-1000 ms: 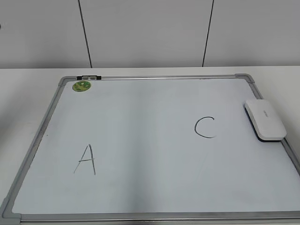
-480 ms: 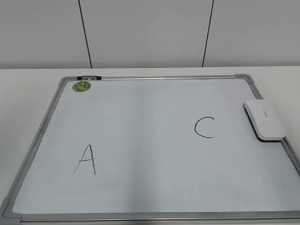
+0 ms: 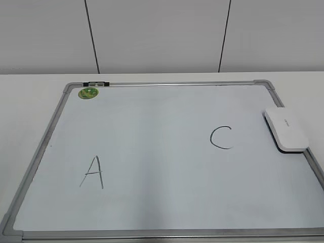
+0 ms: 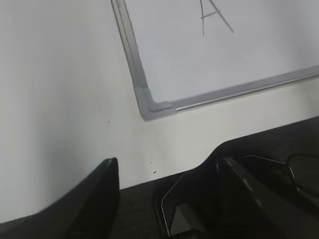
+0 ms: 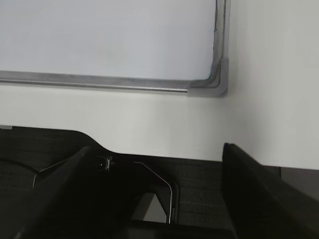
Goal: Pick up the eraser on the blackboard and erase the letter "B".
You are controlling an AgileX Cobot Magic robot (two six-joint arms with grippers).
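Observation:
The blackboard (image 3: 152, 121) is a pale whiteboard with a silver frame, lying flat on the white table. The white eraser (image 3: 286, 128) lies on the board's right edge, just right of a black "C" (image 3: 221, 137). A black "A" (image 3: 93, 172) is at the lower left. No letter "B" shows on the board. Neither gripper is in the exterior view. My left gripper (image 4: 169, 164) is open and empty near the board's front left corner (image 4: 149, 107). My right gripper (image 5: 157, 149) is open and empty near the front right corner (image 5: 219, 84).
A small round green magnet (image 3: 87, 92) sits at the board's top left corner, with a black-and-white clip (image 3: 96, 83) on the frame beside it. A dark base (image 4: 269, 164) lies below the table's front edge under both grippers. A panelled wall stands behind the table.

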